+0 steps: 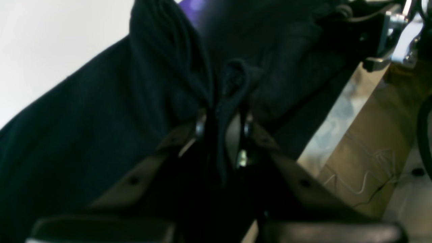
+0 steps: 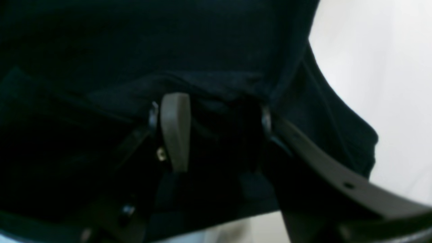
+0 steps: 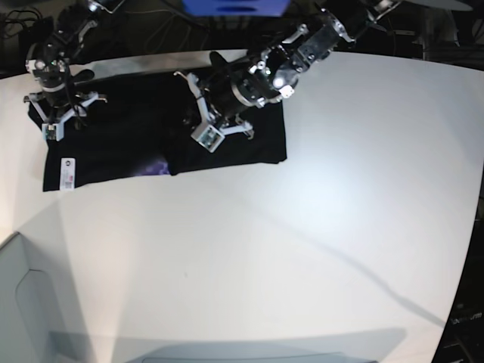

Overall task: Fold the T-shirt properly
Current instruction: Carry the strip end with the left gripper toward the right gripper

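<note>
The black T-shirt (image 3: 128, 144) lies on the white table (image 3: 302, 227) at the back left, with one side doubled over. A bit of purple print (image 3: 155, 168) and a white label (image 3: 66, 172) show at its near edge. My left gripper (image 3: 198, 113) is over the shirt's middle. In the left wrist view this gripper (image 1: 222, 126) is shut on a bunched ridge of the T-shirt (image 1: 101, 111). My right gripper (image 3: 62, 117) is at the shirt's far left end. Close up, that gripper (image 2: 221, 130) stands part open, its fingers (image 2: 175, 131) apart over the dark T-shirt (image 2: 168, 44).
Cables and dark equipment (image 3: 151, 23) crowd the back edge of the table behind both arms. A metal bracket (image 1: 388, 33) and a brown surface (image 1: 371, 148) show past the shirt in the left wrist view. White table (image 2: 388, 84) lies beside the cloth.
</note>
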Motion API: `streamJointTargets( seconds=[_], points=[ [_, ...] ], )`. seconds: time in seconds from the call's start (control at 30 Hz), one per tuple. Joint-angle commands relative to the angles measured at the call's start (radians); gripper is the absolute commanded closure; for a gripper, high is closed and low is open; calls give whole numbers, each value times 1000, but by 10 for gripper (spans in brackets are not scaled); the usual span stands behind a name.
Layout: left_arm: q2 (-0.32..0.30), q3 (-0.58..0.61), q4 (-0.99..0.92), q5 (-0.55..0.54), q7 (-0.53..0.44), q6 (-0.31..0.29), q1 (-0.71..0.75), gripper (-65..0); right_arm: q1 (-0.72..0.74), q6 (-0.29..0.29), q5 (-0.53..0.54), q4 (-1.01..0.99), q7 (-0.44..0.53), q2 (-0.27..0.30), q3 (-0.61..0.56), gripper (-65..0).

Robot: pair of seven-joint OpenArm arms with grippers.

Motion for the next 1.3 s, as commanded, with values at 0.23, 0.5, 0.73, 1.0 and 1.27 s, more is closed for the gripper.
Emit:
streamJointTargets(
  seconds=[0.23, 0.5, 0.73, 1.0, 1.27],
  points=[
    [63, 14, -59, -4, -26, -5, -45, 0, 6, 3, 6, 14, 15, 8, 2, -266],
    [117, 14, -87, -3, -20, -5, -57, 0, 6, 3, 6, 14, 15, 8, 2, -267],
    [123, 16, -96, -3, -18, -5, -76, -246, 6, 3, 6, 14, 15, 8, 2, -268],
    [111, 8, 22, -12, -23, -7, -65, -325, 31, 3, 8, 23, 15, 9, 11, -270],
    [-12, -113, 149, -15, -23, -14, 16, -325, 38, 3, 12, 114, 15, 15, 9, -271]
  ],
)
